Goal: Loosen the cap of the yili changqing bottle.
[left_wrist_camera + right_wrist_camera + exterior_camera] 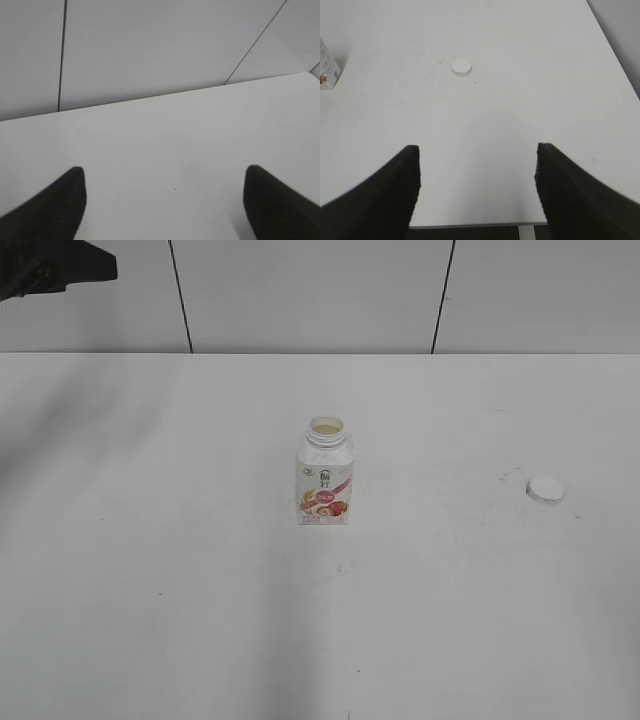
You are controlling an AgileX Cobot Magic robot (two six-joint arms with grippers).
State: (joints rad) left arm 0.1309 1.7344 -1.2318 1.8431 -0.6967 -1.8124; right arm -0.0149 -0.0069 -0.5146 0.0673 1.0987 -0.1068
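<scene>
The left gripper point(165, 200) hangs above the table, jaws spread wide and empty. The right gripper point(477, 187) is likewise raised, jaws wide apart, gripping nothing.

Table point(180, 590): smooth matt white surface, lightly scuffed and speckled near the cap point(545, 489), which looks like plain white plastic with a dull sheen. The yili changqing bottle point(324, 480): white plastic, slightly glossy, with a printed pink-red label. Fingers of the right gripper point(476, 190) and left gripper point(165, 200): black, matt, finely textured.
</scene>
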